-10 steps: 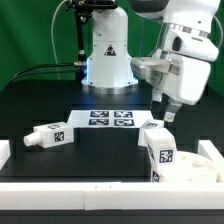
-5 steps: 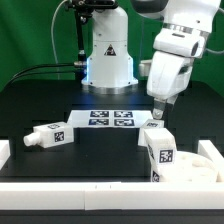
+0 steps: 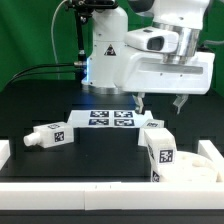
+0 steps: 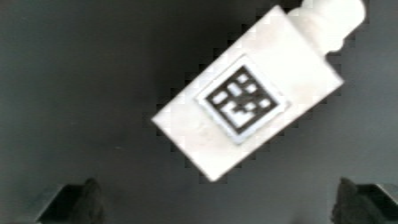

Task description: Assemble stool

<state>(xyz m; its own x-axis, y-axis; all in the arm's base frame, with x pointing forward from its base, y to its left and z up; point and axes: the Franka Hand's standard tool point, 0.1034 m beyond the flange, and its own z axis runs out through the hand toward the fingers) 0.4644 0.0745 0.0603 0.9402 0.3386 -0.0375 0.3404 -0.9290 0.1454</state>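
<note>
Overhead, the gripper hangs above the black table, its two fingers spread wide with nothing between them.

Reading the exterior view as a clock face centred on the marker board:
- The first leg lies on its side at about 8 o'clock, close beside the board's corner, a tag on its end.
- The second leg lies at about 4 o'clock, just beside the board's corner and below the open fingers.
- The third leg, a taller tagged block, stands near 5 o'clock, closer to the camera.
- The seat disc shows part of its white top to the right of that block, its near edge hidden by the front rail.

In the wrist view a tagged leg lies slantwise on the dark surface, clear of both fingertips. I cannot tell which leg this is.
</note>
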